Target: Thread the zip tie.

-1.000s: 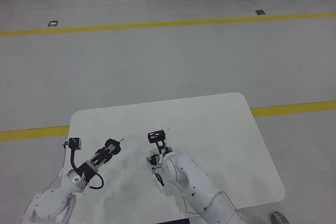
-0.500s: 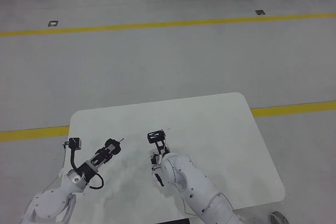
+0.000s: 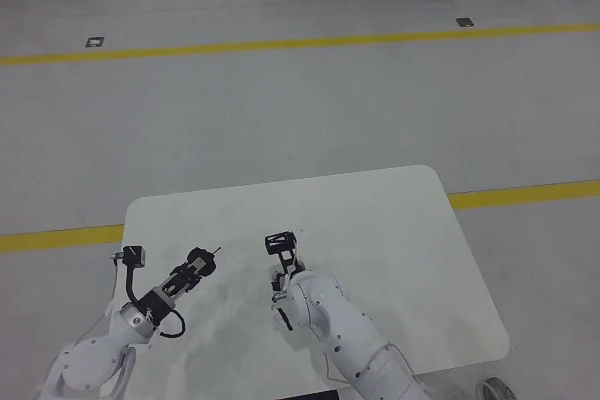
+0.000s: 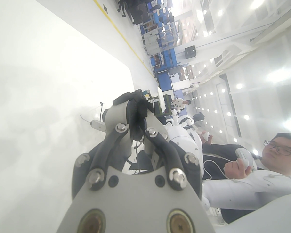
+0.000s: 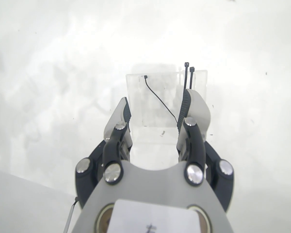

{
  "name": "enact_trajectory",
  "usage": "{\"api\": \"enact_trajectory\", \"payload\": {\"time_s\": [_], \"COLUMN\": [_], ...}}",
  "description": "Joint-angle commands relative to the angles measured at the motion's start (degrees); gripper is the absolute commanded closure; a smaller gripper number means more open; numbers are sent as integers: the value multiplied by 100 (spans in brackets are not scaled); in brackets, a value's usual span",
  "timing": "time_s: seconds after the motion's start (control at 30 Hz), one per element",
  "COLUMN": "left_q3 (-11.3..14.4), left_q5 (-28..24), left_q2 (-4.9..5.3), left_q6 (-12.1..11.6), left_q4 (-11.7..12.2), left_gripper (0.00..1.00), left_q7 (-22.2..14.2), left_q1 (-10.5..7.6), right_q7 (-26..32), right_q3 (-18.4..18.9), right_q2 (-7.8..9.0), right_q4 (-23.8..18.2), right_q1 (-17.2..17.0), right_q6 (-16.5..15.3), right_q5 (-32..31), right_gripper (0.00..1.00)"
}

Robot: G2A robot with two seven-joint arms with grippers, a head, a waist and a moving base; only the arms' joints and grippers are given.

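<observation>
A clear plastic holder (image 5: 166, 98) stands on the white table (image 3: 380, 220) with thin black zip ties in it. One zip tie (image 5: 157, 95) curves across the holder, and two more (image 5: 188, 78) stand upright at its side. My right gripper (image 5: 155, 95) is open just above, one finger on each side of the holder; the top view places it (image 3: 277, 290) at the table's near middle. My left gripper (image 4: 135, 103) is shut at the near left (image 3: 206, 259), with a thin dark zip tie tip (image 3: 217, 250) sticking out past its fingertips.
The far and right parts of the table are bare white surface. A thin strand (image 5: 71, 209) lies by the table's near edge beside the right wrist. A person holding controllers (image 4: 242, 157) sits behind the robot, away from the table.
The right arm has shifted slightly, its wrist edging a little to the right. The left arm has kept still.
</observation>
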Motion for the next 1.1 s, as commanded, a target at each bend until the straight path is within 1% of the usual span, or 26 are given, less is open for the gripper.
{"api": "enact_trajectory", "payload": {"time_s": [0.0, 0.3, 0.43, 0.63, 0.77, 0.87, 0.97, 1.07], "left_q3": [0, 0, 0, 0, 0, 0, 0, 0], "left_q5": [0, 0, 0, 0, 0, 0, 0, 0], "left_q2": [0, 0, 0, 0, 0, 0, 0, 0], "left_q6": [0, 0, 0, 0, 0, 0, 0, 0], "left_q4": [0, 0, 0, 0, 0, 0, 0, 0], "left_gripper": [100, 100, 100, 100, 100, 100, 100, 100], "left_q7": [0, 0, 0, 0, 0, 0, 0, 0], "left_q1": [0, 0, 0, 0, 0, 0, 0, 0], "right_q7": [0, 82, 75, 127, 132, 103, 80, 32], "right_q3": [-3, 31, 75, 165, 200, 208, 197, 177], "right_q2": [-15, -32, -12, 20, 29, 27, 20, 8], "right_q4": [-36, -260, -449, -589, -573, -474, -389, -228], "right_q1": [-3, -114, -221, -316, -333, -293, -239, -160], "right_q6": [0, -2, -67, -92, -83, -62, -31, 0], "right_q5": [-19, -166, -138, -217, -233, -217, -214, -247], "right_gripper": [56, 56, 56, 56, 56, 56, 60, 60]}}
